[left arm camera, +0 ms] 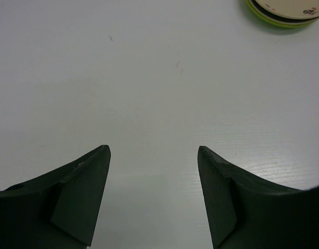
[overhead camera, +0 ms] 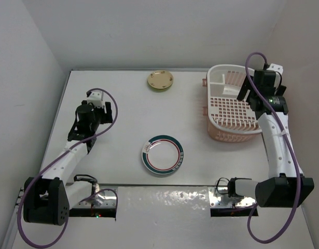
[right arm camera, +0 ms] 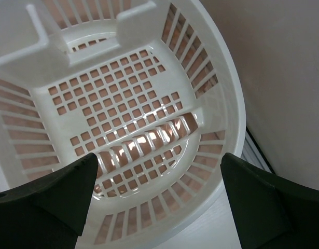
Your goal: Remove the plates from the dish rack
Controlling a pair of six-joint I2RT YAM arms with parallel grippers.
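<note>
The white slotted dish rack (overhead camera: pixel 229 106) stands on its pink base at the right of the table, and no plate shows inside it (right arm camera: pixel 123 104). My right gripper (right arm camera: pixel 159 161) hangs open above the rack's floor, over the rack's right side (overhead camera: pixel 250 88). A white plate with a green and red rim (overhead camera: pixel 163 154) lies flat at the table's middle. Near the back edge lies a small tan plate (overhead camera: pixel 160 80); its lime-green edge shows in the left wrist view (left arm camera: pixel 283 13). My left gripper (left arm camera: pixel 154 150) is open over bare table at the left (overhead camera: pixel 94 106), with nothing between its fingers.
White walls close the table at the back and on both sides. The right arm's purple cable (overhead camera: pixel 252 62) loops over the rack. Metal mounting plates (overhead camera: pixel 164 199) line the near edge between the arm bases.
</note>
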